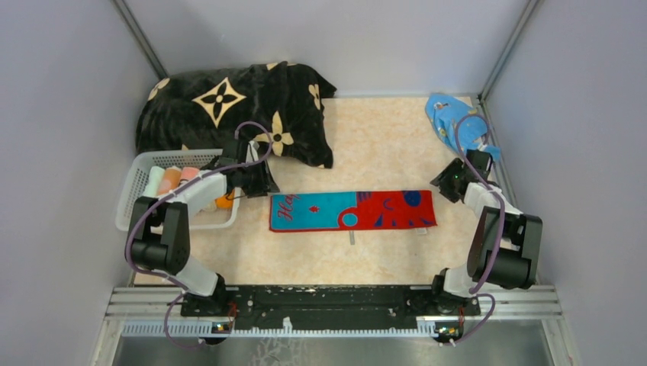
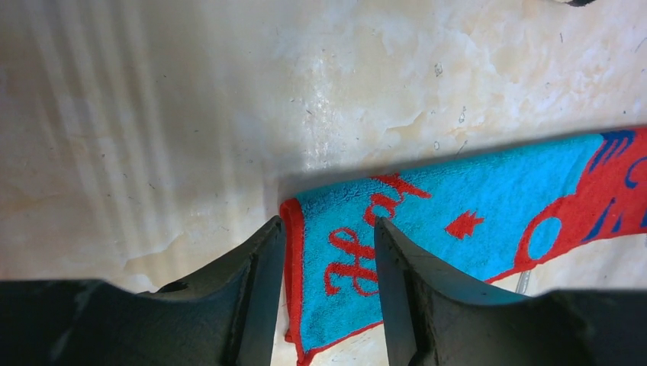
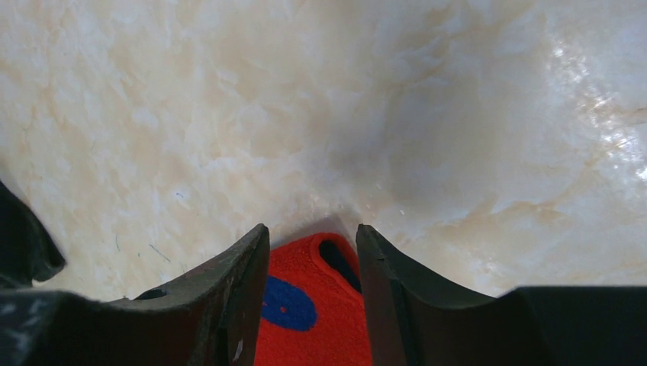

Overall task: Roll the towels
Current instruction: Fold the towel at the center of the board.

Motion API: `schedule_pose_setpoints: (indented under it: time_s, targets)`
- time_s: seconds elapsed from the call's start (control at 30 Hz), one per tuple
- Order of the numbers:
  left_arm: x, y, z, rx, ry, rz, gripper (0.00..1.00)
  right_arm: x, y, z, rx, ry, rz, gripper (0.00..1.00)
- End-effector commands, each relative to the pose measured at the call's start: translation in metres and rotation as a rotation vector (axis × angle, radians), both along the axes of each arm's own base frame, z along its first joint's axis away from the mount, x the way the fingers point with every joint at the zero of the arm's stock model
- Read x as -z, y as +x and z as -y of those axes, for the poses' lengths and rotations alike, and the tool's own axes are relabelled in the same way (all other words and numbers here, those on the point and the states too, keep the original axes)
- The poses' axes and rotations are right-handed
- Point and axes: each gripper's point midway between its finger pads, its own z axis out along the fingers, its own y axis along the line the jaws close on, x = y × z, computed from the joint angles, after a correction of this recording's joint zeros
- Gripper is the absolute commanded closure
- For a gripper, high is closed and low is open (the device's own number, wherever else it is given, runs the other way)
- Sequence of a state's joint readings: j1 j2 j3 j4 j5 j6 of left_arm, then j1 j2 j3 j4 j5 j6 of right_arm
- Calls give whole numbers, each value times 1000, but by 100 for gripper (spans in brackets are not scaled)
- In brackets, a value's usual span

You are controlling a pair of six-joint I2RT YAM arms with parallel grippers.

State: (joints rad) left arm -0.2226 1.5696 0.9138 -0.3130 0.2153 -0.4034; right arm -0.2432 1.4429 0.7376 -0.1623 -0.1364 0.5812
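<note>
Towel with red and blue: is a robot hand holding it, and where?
Nothing is held. The towel lies flat; the left gripper stands open over its teal end, the right gripper open over its red end, neither pinching it.

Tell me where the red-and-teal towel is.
In the top view the red-and-teal towel lies flat on the table, between the left gripper and the right gripper.

Black flowered blanket (image 1: 229, 107) beside white mesh basket (image 1: 130, 200).
</note>
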Motion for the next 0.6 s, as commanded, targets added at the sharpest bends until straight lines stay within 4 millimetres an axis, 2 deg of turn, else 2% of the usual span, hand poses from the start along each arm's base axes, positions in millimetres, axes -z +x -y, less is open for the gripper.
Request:
schedule_pose_setpoints:
  time_s: [0.0, 0.23, 0.47, 0.57]
  targets:
    - [9, -4, 0, 11, -71, -28, 47, -1, 5, -8, -26, 37, 39, 54]
    - [15, -4, 5, 24, -110, -49, 49, 12, -2, -18, -57, 91, -2, 57]
    - [12, -3, 12, 43, -149, -48, 56, 1, 1, -21, -74, 104, 17, 62]
    - [9, 0, 12, 41, -146, -38, 61, -4, 3, -20, -72, 95, 25, 65]
